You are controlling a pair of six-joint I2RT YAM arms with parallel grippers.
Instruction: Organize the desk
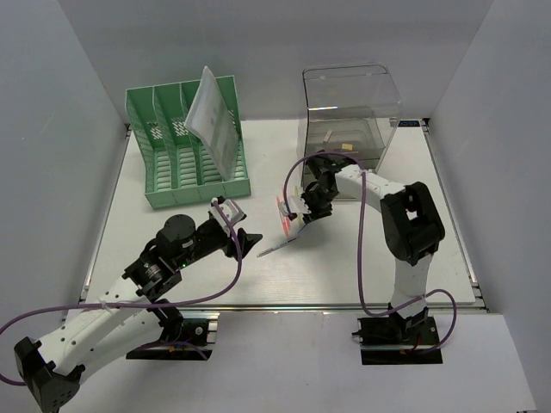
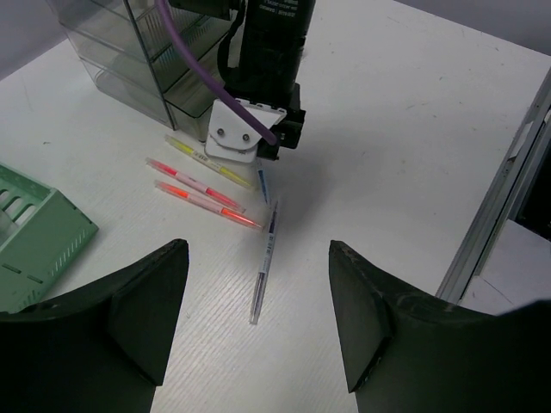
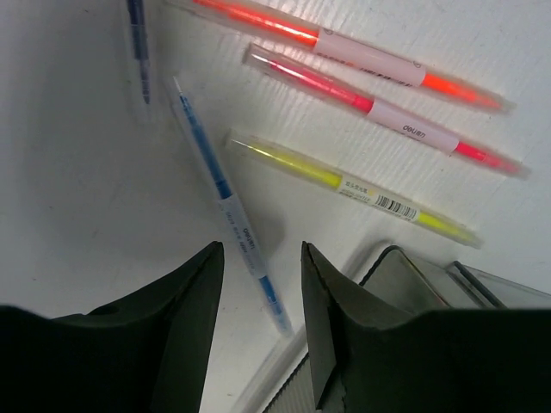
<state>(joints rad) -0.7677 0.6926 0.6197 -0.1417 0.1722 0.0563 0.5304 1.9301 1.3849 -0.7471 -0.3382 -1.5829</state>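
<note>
White matte desk lies under both claws and carries every item shown. Green slotted file rack stands beyond the left gripper, well apart from it, and one pale printed sheet leans tilted in one of its right-hand slots. Clear drawer box stands just beyond the right gripper; a few small tan items show dimly through its walls, too blurred to name. The left gripper hovers with its jaws spread wide and nothing between them; a clear-barrelled pen lies on the desk below the gap, pointing toward the right gripper. The right gripper is lowered close over the desk with its jaws only narrowly apart, holding nothing; a blue pen lies on the desk with its near end running into the gap, and whether the pads touch it cannot be told. Ahead of the right gripper's fingers lie three highlighters, roughly parallel and apart from one another: a yellow highlighter nearest, a pink highlighter next, an orange highlighter farthest. The yellow one's label bears a barcode; the short printed words on the pink highlighter and the blue pen are too small to read.
</note>
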